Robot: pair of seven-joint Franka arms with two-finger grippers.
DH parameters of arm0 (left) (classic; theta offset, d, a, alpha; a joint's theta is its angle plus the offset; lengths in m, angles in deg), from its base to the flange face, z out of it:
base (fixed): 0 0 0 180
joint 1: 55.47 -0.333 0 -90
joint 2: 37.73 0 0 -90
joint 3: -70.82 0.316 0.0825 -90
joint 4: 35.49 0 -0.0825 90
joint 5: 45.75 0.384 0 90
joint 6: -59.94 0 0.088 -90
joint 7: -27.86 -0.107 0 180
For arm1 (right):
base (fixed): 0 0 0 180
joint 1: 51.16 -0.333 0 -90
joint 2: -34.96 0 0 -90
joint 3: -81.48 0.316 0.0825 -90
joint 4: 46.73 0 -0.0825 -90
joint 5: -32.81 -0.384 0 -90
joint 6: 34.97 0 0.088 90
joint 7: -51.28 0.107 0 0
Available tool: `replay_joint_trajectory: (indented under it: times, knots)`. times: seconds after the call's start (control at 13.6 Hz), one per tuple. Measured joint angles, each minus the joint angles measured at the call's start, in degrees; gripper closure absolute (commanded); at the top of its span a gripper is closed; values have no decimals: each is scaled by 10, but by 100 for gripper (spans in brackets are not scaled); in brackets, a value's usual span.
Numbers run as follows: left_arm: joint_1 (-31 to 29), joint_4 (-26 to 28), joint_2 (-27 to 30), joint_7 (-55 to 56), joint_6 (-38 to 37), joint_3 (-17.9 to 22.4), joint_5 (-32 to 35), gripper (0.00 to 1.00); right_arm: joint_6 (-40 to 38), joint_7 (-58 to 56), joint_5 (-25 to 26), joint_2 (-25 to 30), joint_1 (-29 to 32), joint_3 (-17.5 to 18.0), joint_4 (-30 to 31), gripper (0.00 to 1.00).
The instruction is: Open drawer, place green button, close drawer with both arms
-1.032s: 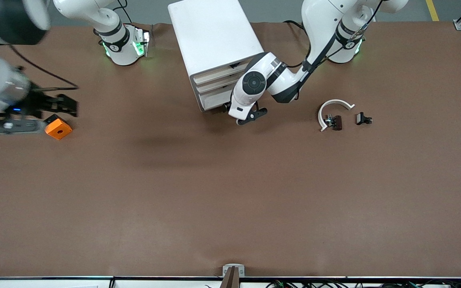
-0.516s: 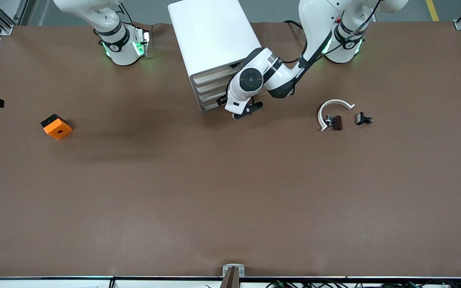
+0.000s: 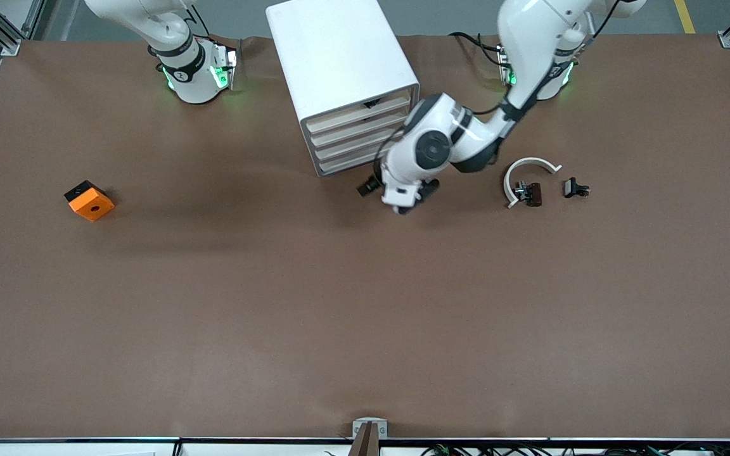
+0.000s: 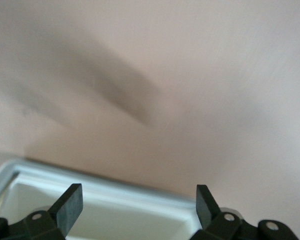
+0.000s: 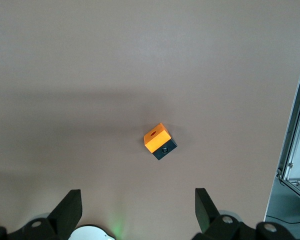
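The white cabinet (image 3: 339,57) stands at the robots' side of the table, with four cream drawer fronts (image 3: 349,136) that look flush in the front view. My left gripper (image 3: 383,189) hangs low just in front of the lowest drawer, fingers open and empty. In the left wrist view the left gripper (image 4: 139,200) is open over a white rim with a pale inside (image 4: 115,210); I cannot tell which drawer it is. My right gripper (image 5: 138,202) is open and empty, high over the table. The green-capped button does not show.
An orange cube (image 3: 89,201) with a black hole lies toward the right arm's end, also in the right wrist view (image 5: 160,141). A white curved strip (image 3: 523,170) and small black clips (image 3: 575,188) lie toward the left arm's end. A metal frame (image 5: 295,150) borders the table.
My right arm rose away from the orange cube and left the front view. My left gripper drew back from the lowest drawer front toward the front camera.
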Motion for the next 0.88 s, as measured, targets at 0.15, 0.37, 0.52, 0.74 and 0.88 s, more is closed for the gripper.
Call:
replay_joint_trajectory:
  times: [0.15, 0.37, 0.52, 0.74, 0.88]
  knots:
    - [-63, -9, 26, -5, -5, 0, 28, 0, 0, 0, 0, 0, 0, 0, -2, 0]
    - [-141, -22, 86, -5, -49, 1, 50, 0, -3, 1, -20, -1, 0, 0, -2, 0]
    - [-188, -31, 131, -5, -100, 2, 121, 0, -19, 2, -58, -1, 1, -6, -3, 0]
    - [-244, -89, 180, -6, -251, 2, 248, 0, -26, 1, -65, 2, 2, -10, -5, 0]
    - [-259, -151, 189, -38, -371, 2, 279, 0, -28, 0, -65, 8, 1, -8, -11, 0]
